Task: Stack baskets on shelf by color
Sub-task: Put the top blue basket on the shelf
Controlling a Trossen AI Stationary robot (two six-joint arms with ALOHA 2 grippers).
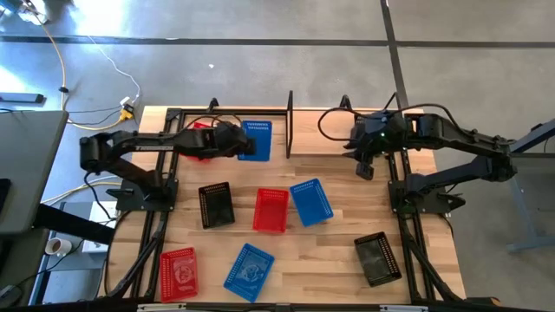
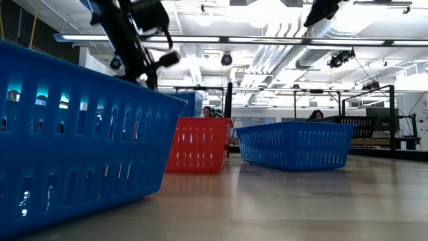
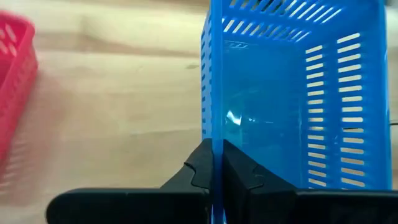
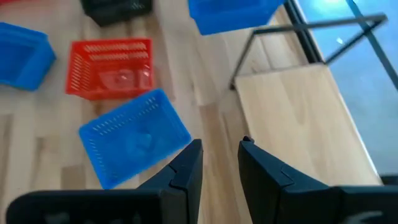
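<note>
Clamped on the wall of a blue basket (image 3: 292, 106) beside the shelf (image 1: 289, 121), the left gripper (image 3: 212, 171) grips it (a red basket (image 3: 13, 81) lies nearby), while the right gripper (image 4: 221, 165) hangs parted near the shelf.

Shelf (image 1: 290, 111) runs along the table's (image 1: 347, 277) far edge. I see two baskets to its left: the corner basket (image 1: 201, 126) nearest the far-left corner and the held basket (image 1: 260, 134) to its right, just left of the shelf's upright. The left gripper (image 1: 245, 146) sits between them, clamped on the held basket's left wall.

Mid-table there is a row of three: left-row basket (image 1: 215, 205), centre basket (image 1: 270, 211) and, just beside it, right-row basket (image 1: 310, 201).

Along the near edge, near-left basket (image 1: 179, 273) lies by the near-left corner with near-centre basket (image 1: 249, 270) to its right. Near-right basket (image 1: 376, 258) lies well apart, toward the near-right corner.
</note>
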